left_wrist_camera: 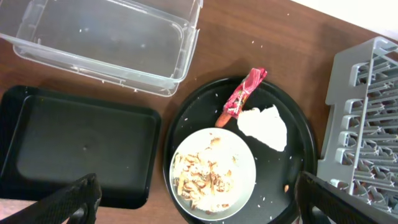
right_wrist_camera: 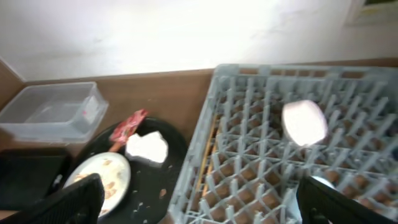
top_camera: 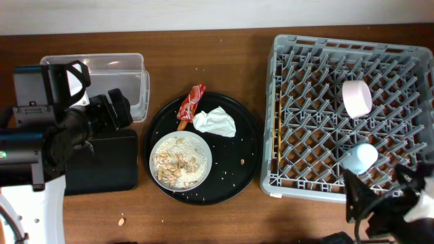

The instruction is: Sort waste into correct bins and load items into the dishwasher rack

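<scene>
Red, probably light and slippery, the snack wrapper lies on the round tray just beside the napkin, best pinched at its free upper end; left tool and right tool both gape wide.

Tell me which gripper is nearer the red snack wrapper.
Left. The left gripper hangs by the clear tub, just left of the red snack wrapper. The right gripper is far off at the dishwasher rack's near-right corner.
</scene>
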Robot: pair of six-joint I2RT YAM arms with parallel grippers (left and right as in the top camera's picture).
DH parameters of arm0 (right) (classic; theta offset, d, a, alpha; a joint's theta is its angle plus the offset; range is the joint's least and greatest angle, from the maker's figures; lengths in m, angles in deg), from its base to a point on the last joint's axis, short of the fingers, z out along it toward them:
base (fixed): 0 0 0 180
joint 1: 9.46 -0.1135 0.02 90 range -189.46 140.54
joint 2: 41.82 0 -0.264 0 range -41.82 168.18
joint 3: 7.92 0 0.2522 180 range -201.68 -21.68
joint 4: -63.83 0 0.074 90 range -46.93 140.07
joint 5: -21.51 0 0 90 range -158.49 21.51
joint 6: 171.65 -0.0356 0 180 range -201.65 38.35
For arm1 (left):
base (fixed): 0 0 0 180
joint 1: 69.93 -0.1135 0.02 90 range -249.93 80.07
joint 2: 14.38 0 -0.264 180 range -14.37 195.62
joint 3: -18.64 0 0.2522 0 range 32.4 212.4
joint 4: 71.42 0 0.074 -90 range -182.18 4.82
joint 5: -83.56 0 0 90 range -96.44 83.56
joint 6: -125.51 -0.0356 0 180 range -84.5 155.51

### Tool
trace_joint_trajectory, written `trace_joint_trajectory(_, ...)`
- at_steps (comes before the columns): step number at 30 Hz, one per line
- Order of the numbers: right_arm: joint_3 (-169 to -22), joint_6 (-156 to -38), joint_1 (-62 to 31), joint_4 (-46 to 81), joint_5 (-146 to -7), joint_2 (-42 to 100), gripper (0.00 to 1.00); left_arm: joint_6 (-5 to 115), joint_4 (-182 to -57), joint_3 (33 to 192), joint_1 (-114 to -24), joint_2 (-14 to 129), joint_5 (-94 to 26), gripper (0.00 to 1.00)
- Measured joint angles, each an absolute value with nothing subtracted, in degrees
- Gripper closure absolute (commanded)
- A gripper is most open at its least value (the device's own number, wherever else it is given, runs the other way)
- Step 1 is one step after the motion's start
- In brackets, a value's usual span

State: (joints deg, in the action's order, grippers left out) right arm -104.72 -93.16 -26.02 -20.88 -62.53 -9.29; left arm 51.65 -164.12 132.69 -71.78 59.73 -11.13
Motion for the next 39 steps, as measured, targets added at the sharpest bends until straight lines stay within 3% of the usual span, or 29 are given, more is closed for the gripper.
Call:
trace_joint_trajectory(8,-51.52,-85.68,-12.21,18.24,-64.69,-31.25,0.02,51.65,-164.01,132.69,-71.78,59.73,-11.13,0.01)
trace_joint_trajectory(12,-35.72,-85.46,-9.06,27.09,-66.73,-40.93,0.02,51.65,-164.14,132.69,-71.78,59.77,-11.13,0.01)
trace_joint_trajectory(16,-23.15,-85.46,-9.06,44.31,-67.73,-41.09,0.02,51.65,-164.08,132.69,-71.78,59.77,-11.13,0.01)
trace_joint_trajectory(27,-22.61,-85.46,-9.06,45.47,-67.75,-41.02,0.02,51.65,-164.08,132.69,-71.78,59.77,-11.13,0.01)
trace_joint_trajectory(34,-22.56,-85.46,-9.06,45.49,-67.95,-41.02,0.02,52.48,-156.27,132.59,-71.76,59.88,-23.80,0.02)
trace_joint_trajectory(36,-22.56,-85.46,-9.06,45.52,-67.95,-41.02,0.02,52.48,-155.92,132.61,-69.29,60.91,-23.74,0.04)
trace_joint_trajectory(39,-22.56,-85.46,-9.06,45.49,-67.97,-41.02,0.02,52.50,-155.64,132.85,-58.03,70.16,-17.88,0.10)
